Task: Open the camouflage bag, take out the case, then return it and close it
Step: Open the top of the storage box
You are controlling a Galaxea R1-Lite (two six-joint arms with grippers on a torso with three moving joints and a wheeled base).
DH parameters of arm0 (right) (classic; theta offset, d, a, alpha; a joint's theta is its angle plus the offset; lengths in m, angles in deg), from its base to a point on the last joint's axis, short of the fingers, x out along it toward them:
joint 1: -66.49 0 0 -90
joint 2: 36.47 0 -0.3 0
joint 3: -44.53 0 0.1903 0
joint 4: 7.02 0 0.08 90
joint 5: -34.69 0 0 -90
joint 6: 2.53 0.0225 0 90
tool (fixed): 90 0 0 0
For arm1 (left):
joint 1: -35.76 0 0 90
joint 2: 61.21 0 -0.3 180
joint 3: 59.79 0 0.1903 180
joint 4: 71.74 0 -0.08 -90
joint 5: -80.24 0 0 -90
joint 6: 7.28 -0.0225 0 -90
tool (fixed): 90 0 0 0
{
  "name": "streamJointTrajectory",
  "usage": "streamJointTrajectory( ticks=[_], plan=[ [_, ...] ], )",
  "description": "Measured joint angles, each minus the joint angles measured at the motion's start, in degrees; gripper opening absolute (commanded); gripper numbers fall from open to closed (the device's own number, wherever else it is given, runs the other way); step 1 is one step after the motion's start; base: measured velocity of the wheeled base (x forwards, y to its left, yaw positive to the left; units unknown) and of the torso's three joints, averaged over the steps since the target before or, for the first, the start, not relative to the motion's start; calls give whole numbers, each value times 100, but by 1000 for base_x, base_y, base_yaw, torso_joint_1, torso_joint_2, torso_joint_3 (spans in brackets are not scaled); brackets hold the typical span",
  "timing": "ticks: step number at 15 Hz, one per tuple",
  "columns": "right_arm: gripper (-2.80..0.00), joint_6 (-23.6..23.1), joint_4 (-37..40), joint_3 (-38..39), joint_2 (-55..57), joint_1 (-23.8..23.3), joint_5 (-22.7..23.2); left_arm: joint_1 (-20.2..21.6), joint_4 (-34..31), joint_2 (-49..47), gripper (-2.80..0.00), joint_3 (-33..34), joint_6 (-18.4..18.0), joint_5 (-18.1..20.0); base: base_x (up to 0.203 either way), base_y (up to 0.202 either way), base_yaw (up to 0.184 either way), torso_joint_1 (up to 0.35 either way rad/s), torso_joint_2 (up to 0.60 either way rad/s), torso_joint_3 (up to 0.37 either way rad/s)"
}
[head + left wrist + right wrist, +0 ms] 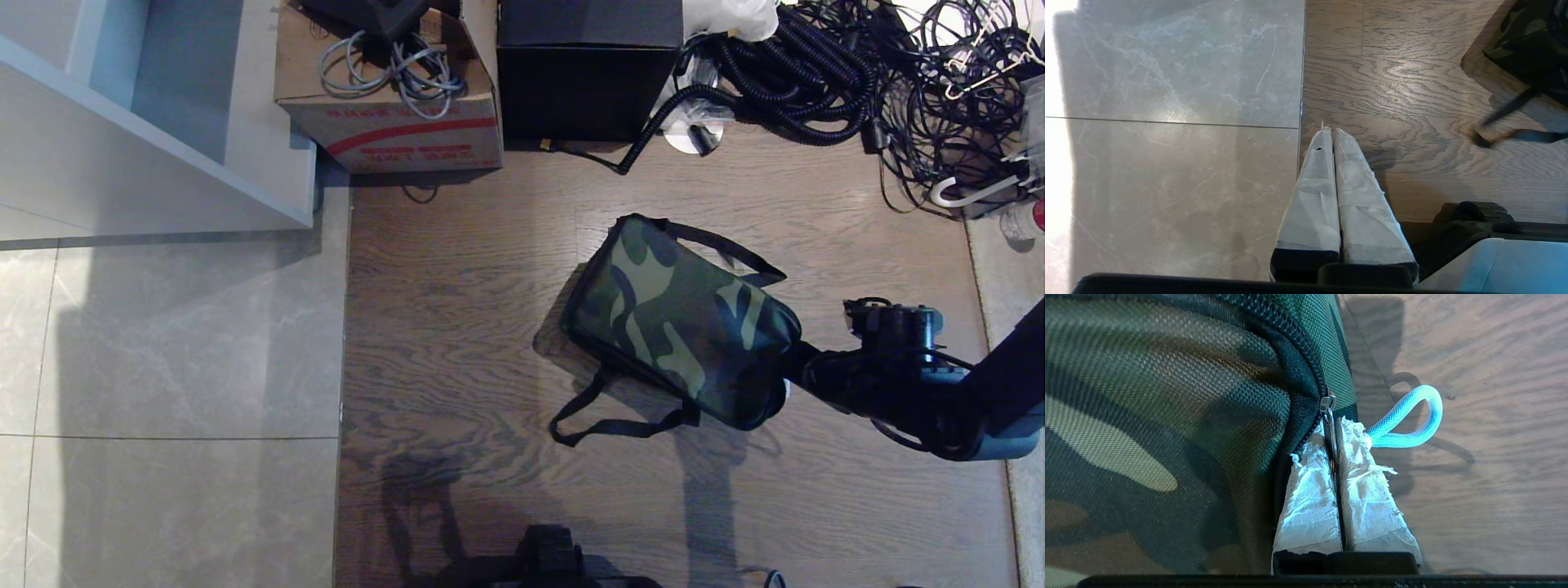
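Right wrist view: right gripper (1336, 451) clamped on zipper pull (1331, 428) at near corner of camouflage bag (682, 318) on floor; zipper running away along edge. Left gripper (1331, 134) closed, parked, farther.

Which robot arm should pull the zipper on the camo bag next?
The right. Its right gripper is shut on the metal zipper tab at the corner of the soft green-and-brown camouflage fabric bag. The left gripper hangs shut over the floor, away from the bag.
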Motion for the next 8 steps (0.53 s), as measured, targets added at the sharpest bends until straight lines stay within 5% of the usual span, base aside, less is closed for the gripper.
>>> streamJointTrajectory(
  ticks=[2, 8],
  plan=[
    [-280, -289, -156, -33, -17, -18, -14, 0, 2, 0, -280, 0, 0, -2, 0, 0, 0, 0, 0, 0],
    [-280, -2396, -336, -350, -165, -945, 547, 0, 1, 0, -280, 0, 0, -1, 0, 0, 0, 0, 0, 0]
  ],
)
